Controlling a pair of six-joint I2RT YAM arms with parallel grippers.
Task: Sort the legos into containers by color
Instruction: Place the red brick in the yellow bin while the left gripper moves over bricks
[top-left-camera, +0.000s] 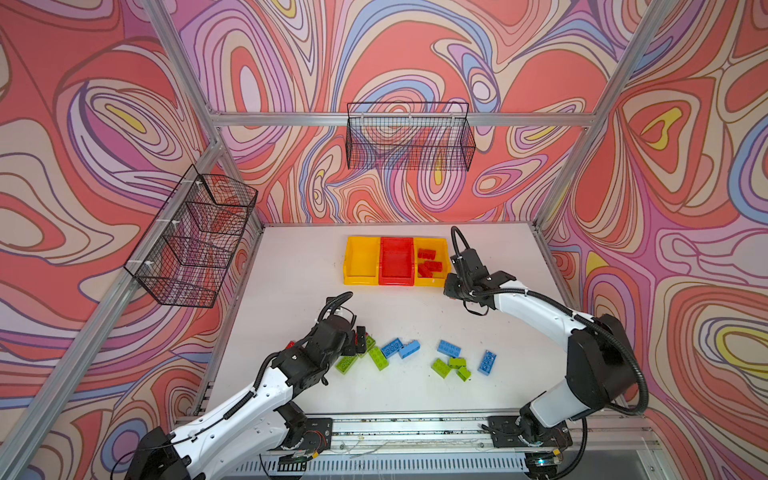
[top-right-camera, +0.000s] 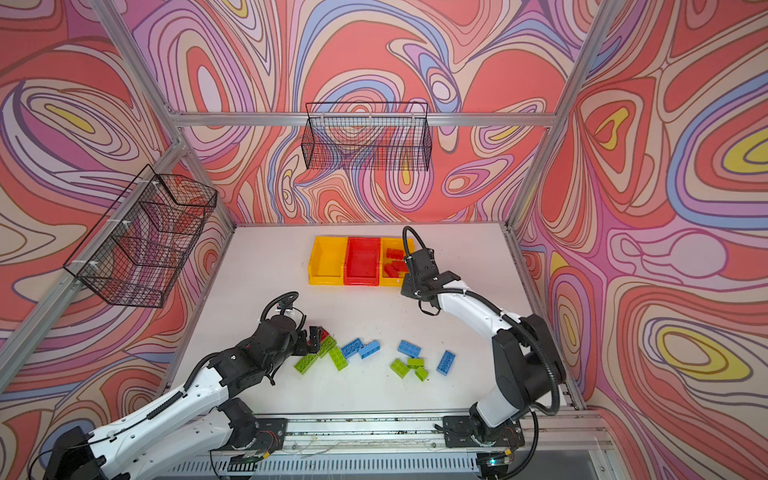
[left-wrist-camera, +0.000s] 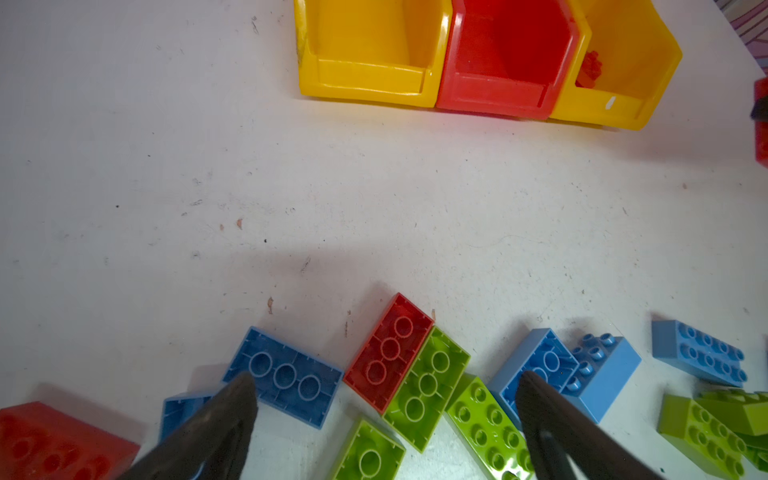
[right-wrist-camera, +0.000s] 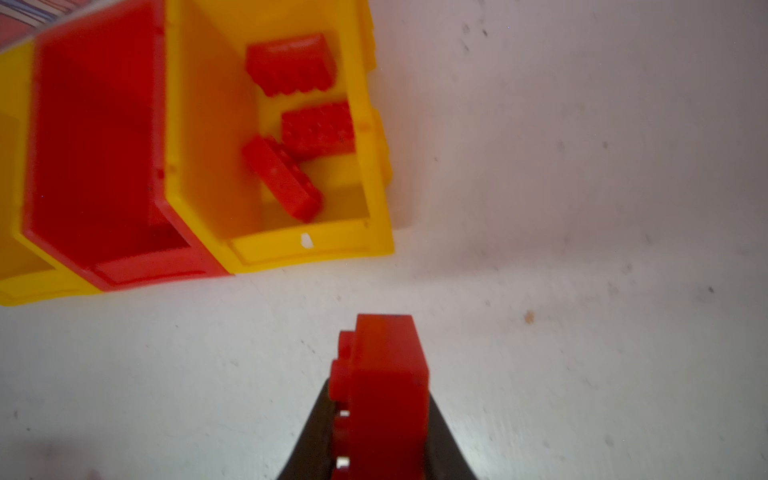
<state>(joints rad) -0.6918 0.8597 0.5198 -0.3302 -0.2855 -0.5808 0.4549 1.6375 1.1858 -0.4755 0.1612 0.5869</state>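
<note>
While right gripper (right-wrist-camera: 380, 399) pinches a red lego brick (right-wrist-camera: 384, 361) near the rightmost yellow bin (right-wrist-camera: 270, 249), left gripper (left-wrist-camera: 386, 378) hangs spread above loose bricks (left-wrist-camera: 286, 376).

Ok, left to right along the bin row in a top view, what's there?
Left yellow bin, empty → red bin, empty → right yellow bin with red bricks. The right tool, shut on a held red brick, overlaps that last bin, so it's left out.

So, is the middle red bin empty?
Empty: the red bin shows a bare floor in both top views and the right wrist view.
</note>
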